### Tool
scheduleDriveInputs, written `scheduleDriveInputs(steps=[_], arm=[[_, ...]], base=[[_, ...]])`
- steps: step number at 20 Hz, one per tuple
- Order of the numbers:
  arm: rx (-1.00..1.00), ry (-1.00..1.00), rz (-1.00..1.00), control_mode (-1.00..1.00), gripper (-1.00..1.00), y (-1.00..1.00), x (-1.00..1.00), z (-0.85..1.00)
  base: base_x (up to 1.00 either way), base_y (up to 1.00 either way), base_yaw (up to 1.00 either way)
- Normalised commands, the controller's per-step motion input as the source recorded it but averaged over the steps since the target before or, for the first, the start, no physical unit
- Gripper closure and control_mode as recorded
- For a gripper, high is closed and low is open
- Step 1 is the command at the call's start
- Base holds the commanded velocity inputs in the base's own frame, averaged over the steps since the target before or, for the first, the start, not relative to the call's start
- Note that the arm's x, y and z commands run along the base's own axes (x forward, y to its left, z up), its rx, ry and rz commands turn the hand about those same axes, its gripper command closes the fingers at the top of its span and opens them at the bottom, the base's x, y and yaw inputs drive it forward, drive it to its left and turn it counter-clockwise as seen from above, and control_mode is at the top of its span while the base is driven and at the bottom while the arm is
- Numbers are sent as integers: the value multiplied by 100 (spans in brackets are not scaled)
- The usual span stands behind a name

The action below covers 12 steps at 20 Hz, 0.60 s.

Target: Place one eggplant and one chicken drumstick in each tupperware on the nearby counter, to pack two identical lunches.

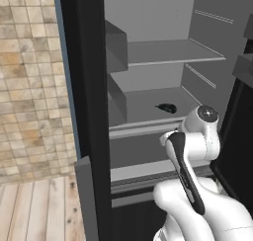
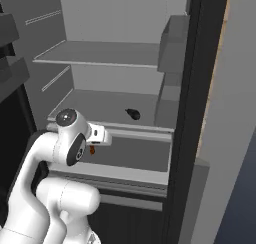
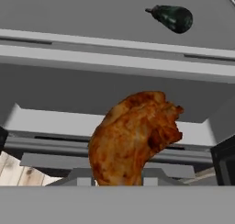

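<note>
Unlabelled chicken drumstick (image 3: 135, 138) in tool (image 3: 120, 184)

Golden-brown drumstick (image 3: 135, 136), dark-green eggplant (image 3: 173, 17)

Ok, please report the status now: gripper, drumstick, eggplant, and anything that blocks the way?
Gripper shut on chicken drumstick, in front of open fridge. Eggplant lies on fridge shelf, untouched. No obstacle seen around the drumstick.

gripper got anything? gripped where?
Yes, the gripper is shut on a chicken drumstick, held by its lower, narrower end. The eggplant lies on the fridge shelf.
</note>
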Motion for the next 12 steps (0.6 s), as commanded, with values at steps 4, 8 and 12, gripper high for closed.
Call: scheduleDriveInputs(steps=[4, 8, 12], arm=[[0, 0, 0, 100, 100, 0, 0, 0], [0, 0, 0, 100, 100, 0, 0, 0], [0, 0, 0, 100, 100, 0, 0, 0]], base=[[-100, -13, 0], [-100, -5, -1], [-100, 0, -2]])
